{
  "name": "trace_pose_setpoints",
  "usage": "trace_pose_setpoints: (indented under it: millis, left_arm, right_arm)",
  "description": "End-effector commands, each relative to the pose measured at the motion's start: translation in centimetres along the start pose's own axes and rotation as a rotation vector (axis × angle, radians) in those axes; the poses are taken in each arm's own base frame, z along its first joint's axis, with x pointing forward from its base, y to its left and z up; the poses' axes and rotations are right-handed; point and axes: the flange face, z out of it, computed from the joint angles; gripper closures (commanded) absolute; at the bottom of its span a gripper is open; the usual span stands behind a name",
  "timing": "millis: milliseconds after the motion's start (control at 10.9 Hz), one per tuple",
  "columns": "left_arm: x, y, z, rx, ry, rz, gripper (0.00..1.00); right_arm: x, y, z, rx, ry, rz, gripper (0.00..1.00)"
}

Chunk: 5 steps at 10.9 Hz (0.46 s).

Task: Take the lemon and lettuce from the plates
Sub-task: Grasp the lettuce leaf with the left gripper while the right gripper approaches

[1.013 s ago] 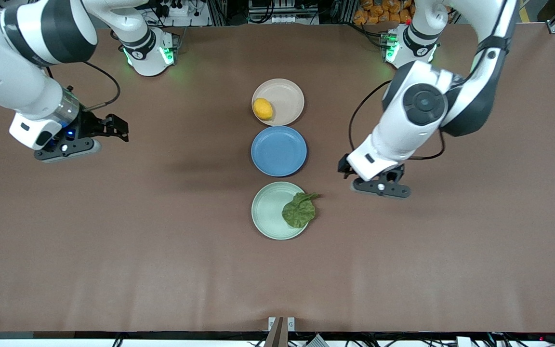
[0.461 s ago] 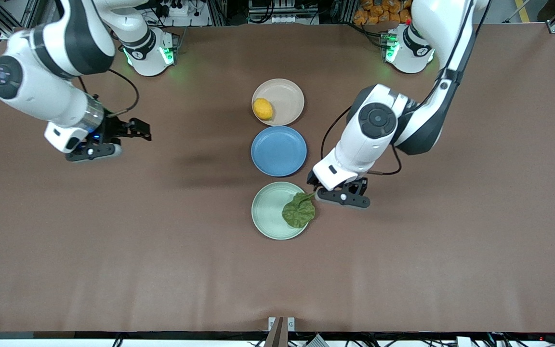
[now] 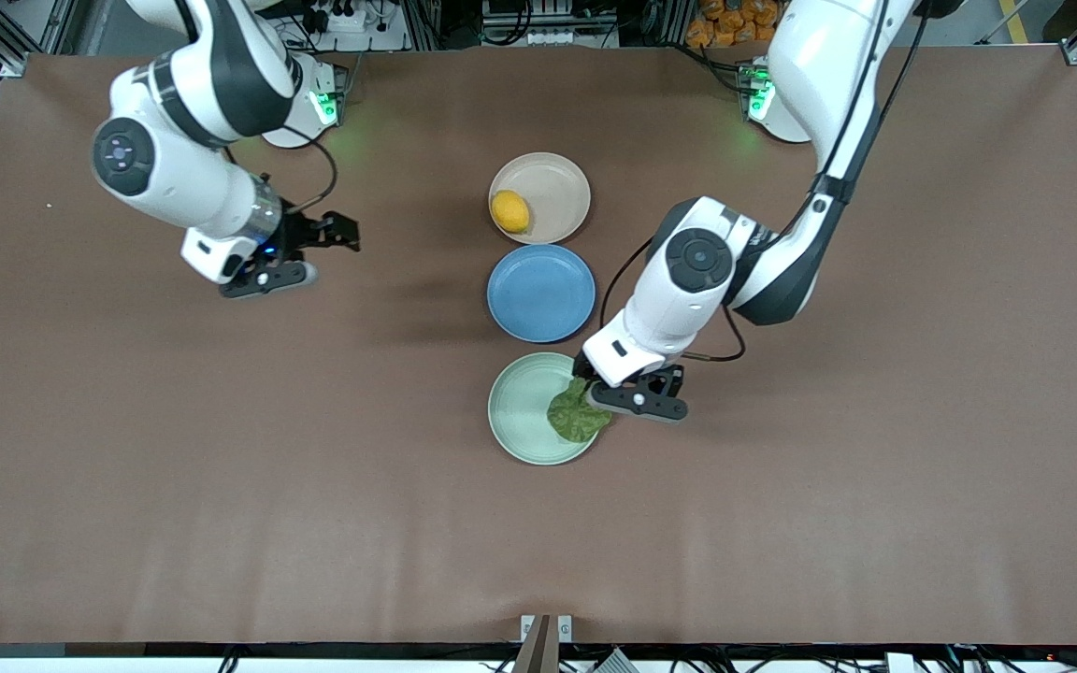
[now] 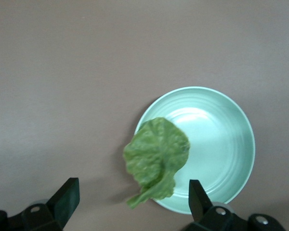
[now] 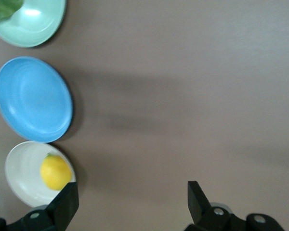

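Both arms have swung in toward the plates since a second ago. My left hand (image 3: 606, 391) is now over the edge of the mint green plate (image 3: 520, 411), right above the lettuce (image 3: 579, 414), and its two fingers (image 4: 62, 199) are spread wide with nothing in them. The leaf lies at about 4 o'clock on that plate, with its stem poking off the rim. I think it is light, soft and floppy, so I would pinch it gently near the stem or a thick fold.

My right hand (image 3: 337, 234) is over bare bench (image 3: 221, 467), well apart from the beige-pink plate (image 3: 559, 187). It is wide open and empty too. The lemon (image 3: 509, 211) sits at about 8 o'clock on that plate. I think it is firm, smooth and may roll, so I would squeeze it across its fat middle. A blue plate (image 3: 540, 293) lies between the two plates.
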Motion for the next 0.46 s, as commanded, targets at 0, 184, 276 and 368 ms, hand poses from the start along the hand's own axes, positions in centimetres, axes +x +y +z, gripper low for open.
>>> trace_pose_setpoints:
  millis: [0, 184, 276, 368]
  left_arm:
    - [0.6, 1.9, 2.4, -0.018, 0.019, -0.009, 0.00]
    - [-0.3, 2.4, 4.4, -0.001, 0.000, 0.015, 0.00]
    - [-0.8, 2.8, 5.7, 0.000, -0.003, 0.023, 0.00]
    - [-1.2, 3.0, 7.1, 0.002, -0.003, 0.032, 0.00]
  right_arm:
    - [-1.9, -3.5, 1.7, 0.015, -0.034, -0.047, 0.00]
    - [-2.9, -4.6, 3.2, 0.002, -0.072, -0.073, 0.00]
    - [-3.3, -4.8, 4.1, -0.003, -0.086, -0.078, 0.00]
    - [-3.5, -4.9, 4.3, -0.006, -0.094, -0.079, 0.00]
